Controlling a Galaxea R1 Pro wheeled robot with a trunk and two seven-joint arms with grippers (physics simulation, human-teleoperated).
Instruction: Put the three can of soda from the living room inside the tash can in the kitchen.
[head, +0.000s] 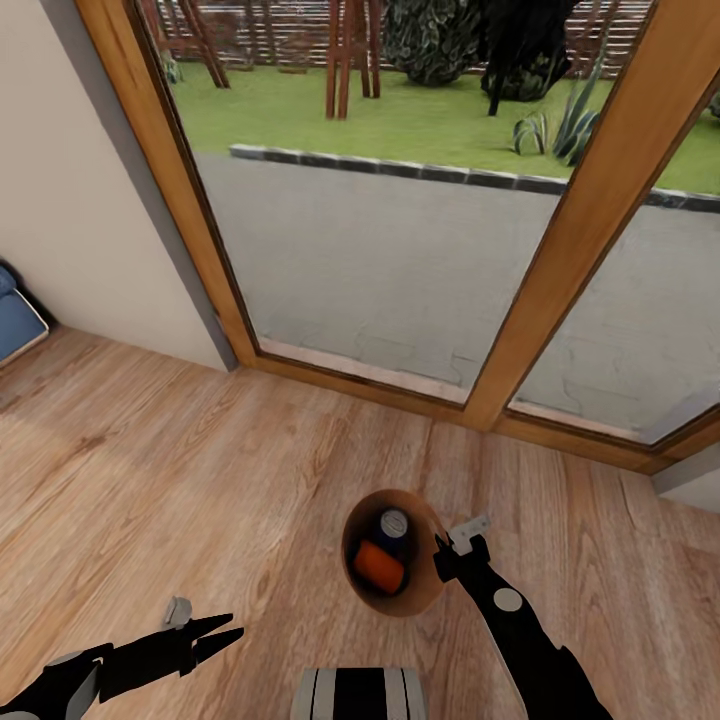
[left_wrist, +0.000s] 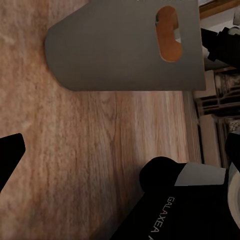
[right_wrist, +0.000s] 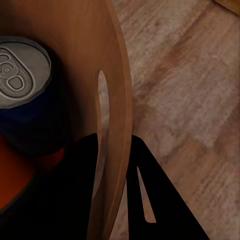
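Note:
The tash can (head: 420, 592), brown inside, hangs just above the plank floor in the head view. A dark blue can of soda (head: 393, 525) with a silver top and an orange can of soda (head: 380, 567) lie inside it. My right gripper (head: 446, 560) is shut on the bin's rim; in the right wrist view one finger is inside the wall (right_wrist: 82, 60) and one outside, beside the blue can (right_wrist: 25, 95) and the orange can (right_wrist: 12, 187). My left gripper (head: 232, 631) hovers open and empty at the lower left. The left wrist view shows the bin's grey outside (left_wrist: 115, 50).
Wood-framed glass doors (head: 590, 200) stand straight ahead, with a patio and lawn behind them. A pale wall (head: 70, 200) and a corner of the blue sofa (head: 15, 315) are at the left. Light wood floor (head: 200, 470) stretches between. My trunk (head: 360, 695) shows at the bottom edge.

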